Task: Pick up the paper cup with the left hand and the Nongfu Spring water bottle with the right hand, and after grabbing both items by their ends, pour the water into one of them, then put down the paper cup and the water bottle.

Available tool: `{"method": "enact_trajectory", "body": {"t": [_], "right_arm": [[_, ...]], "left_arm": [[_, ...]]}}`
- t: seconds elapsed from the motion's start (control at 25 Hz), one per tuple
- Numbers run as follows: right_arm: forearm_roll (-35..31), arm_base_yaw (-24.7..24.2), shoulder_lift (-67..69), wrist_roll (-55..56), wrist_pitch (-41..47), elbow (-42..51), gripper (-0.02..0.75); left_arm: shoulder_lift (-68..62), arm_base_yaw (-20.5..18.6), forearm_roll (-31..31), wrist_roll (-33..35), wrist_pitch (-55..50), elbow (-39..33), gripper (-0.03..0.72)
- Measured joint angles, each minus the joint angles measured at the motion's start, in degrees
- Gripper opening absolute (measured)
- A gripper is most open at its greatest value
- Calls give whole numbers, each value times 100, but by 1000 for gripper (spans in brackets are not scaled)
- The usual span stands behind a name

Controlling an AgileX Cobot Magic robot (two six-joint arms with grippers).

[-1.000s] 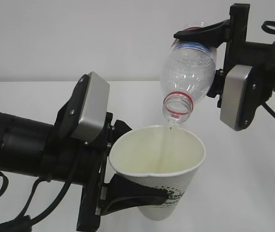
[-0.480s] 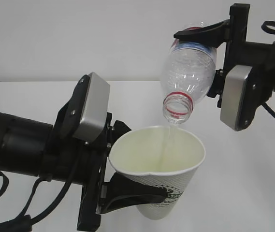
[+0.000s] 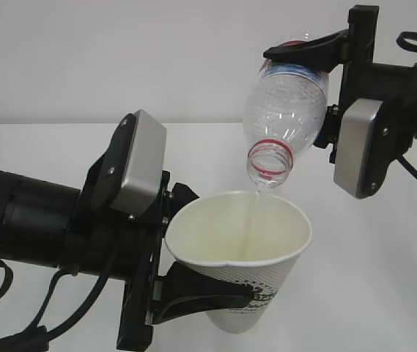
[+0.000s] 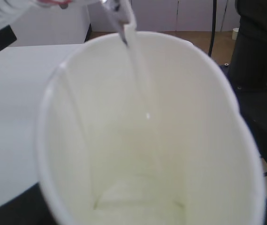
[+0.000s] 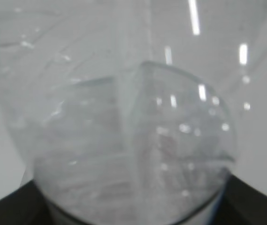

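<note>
paper cup [image 3: 241,275], one only, sits up off the white table [image 3: 384,279] at the lower middle of the exterior view, tilted a little, with the left hand [image 3: 193,293] clenched around its lower wall; a black finger [image 3: 204,299] wraps the front. it is the widest thing held: white, tapered, dimpled outside, a green logo partly hidden by the finger, pale cream inside. one nongfu spring water bottle [image 3: 285,117] hangs above and to the right of the cup, mouth down at a slant, just over the rim. the right hand [image 3: 307,66] is clamped on its upper, base end. the bottle is clear and ribbed, with a red neck ring and a strip of red and blue by the fingers. one thin stream of water [image 4: 138,70] falls from the mouth into the cup, clear, and a shallow pool lies at the bottom.
</note>
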State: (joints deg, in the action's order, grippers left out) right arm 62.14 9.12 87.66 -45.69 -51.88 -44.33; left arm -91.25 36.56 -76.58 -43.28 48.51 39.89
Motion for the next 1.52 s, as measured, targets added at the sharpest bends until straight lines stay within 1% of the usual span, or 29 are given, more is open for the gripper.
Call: {"method": "enact_trajectory", "body": {"t": [0.8,1.52], "right_arm": [[0,0,0,-17,-8,0,484],[0,0,0,-26,-157,0,484]], "left_arm": [[0,0,0,0,-152,0,462],[0,0,0,0,-60,0,461]]}}
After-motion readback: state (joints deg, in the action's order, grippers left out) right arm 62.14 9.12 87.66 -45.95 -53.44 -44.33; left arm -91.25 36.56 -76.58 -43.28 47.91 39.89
